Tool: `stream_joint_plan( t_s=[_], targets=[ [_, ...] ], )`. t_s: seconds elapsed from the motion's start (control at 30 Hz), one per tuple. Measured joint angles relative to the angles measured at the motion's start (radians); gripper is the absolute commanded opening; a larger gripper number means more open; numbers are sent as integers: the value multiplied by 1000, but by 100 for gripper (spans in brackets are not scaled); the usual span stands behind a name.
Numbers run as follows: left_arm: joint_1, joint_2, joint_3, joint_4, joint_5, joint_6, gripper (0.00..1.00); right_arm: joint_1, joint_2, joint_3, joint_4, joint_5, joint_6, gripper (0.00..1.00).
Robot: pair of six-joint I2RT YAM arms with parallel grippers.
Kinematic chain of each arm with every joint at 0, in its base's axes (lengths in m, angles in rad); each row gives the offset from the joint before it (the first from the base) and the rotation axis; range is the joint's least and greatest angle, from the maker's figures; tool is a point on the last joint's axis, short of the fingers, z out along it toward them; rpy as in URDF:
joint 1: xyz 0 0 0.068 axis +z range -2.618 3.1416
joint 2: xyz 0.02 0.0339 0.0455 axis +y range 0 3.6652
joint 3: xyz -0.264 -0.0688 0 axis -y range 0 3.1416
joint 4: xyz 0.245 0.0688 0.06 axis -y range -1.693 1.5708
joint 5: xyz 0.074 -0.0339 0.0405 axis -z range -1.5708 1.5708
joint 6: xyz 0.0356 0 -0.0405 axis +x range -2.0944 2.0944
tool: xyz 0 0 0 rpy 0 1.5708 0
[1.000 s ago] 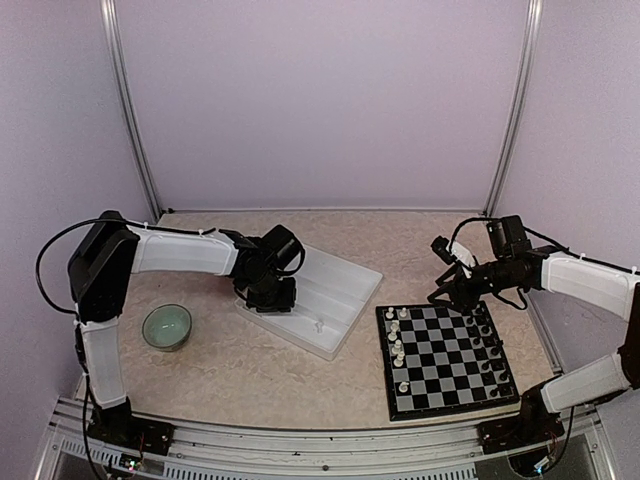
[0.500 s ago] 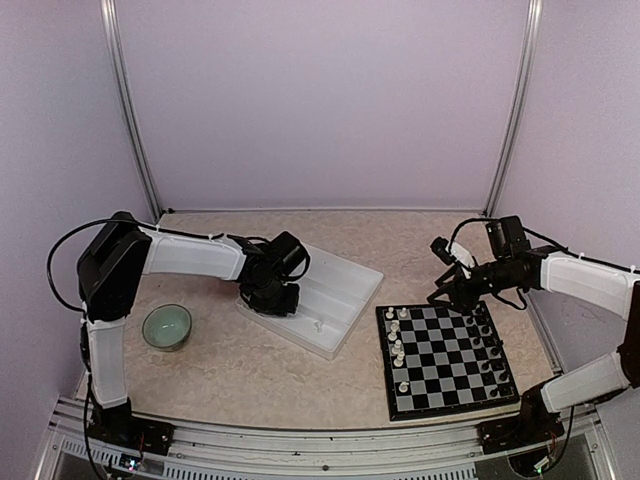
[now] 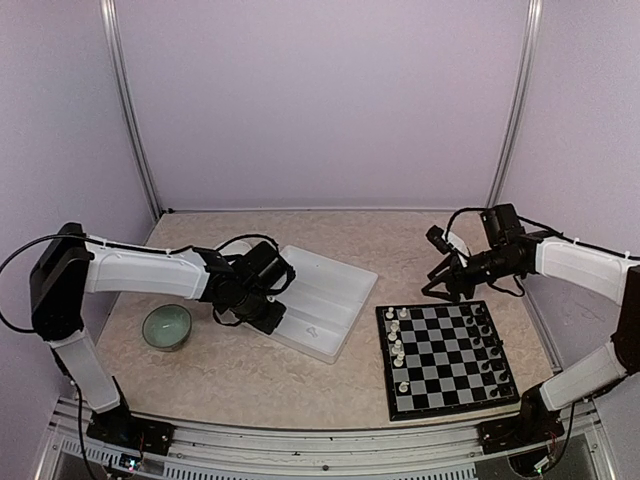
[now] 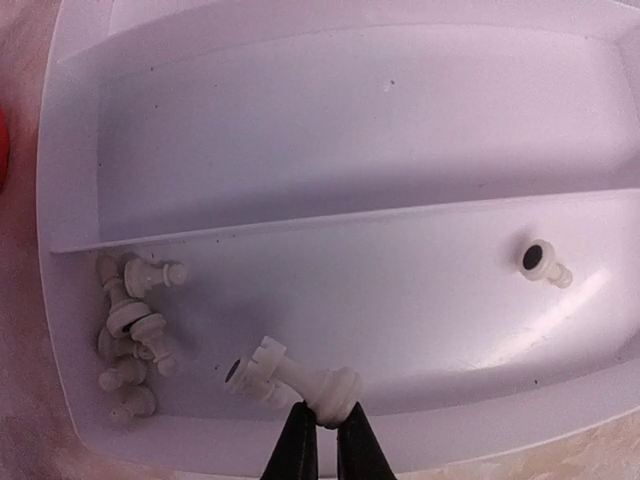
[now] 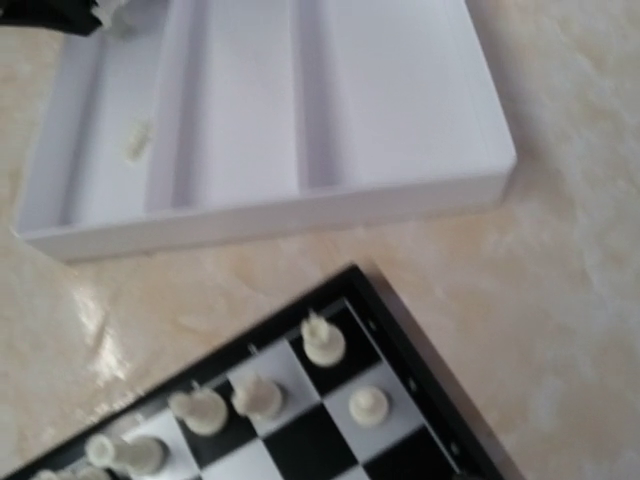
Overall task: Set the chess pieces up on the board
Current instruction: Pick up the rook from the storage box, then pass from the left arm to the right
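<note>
In the left wrist view my left gripper (image 4: 322, 428) is shut on the base of a white rook (image 4: 290, 385), which lies tilted just over the tray floor. In the top view the left gripper (image 3: 262, 312) is at the tray's near-left edge. More white pieces (image 4: 130, 330) lie heaped in the tray's left corner, and one lies alone (image 4: 545, 262) at the right. The board (image 3: 445, 395) holds white pieces (image 3: 397, 345) on its left side and black pieces (image 3: 487, 345) on its right. My right gripper (image 3: 440, 268) hovers open and empty above the middle of the board's far edge.
The white divided tray (image 3: 345, 275) sits between the arms, also in the right wrist view (image 5: 300, 200). A green bowl (image 3: 166, 326) stands left of the tray. Rails and purple walls close in the back and sides.
My left arm has swung left and nearer, shifting its gripper slightly at the tray's near-left edge. My right gripper has lifted and drawn back slightly from the board's far edge.
</note>
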Motion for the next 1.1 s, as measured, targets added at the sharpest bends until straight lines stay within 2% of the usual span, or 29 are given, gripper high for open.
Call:
stream_joint_plan(
  t_s=[0.3, 0.47, 0.7, 0.97, 1.1],
  targets=[
    [-28, -161, -32, 133, 92, 198, 7, 77, 201, 240, -75, -175, 50, 54],
    [-93, -181, -14, 175, 114, 309, 6, 163, 403, 427, -126, -346, 126, 54],
    [-135, -179, 40, 179, 130, 381, 8, 256, 639, 631, -188, -547, 232, 54],
    [-169, -144, 81, 174, 129, 403, 9, 341, 726, 733, -276, -633, 244, 51],
    [-176, -128, 82, 163, 128, 407, 10, 358, 738, 760, -308, -637, 237, 47]
  ],
)
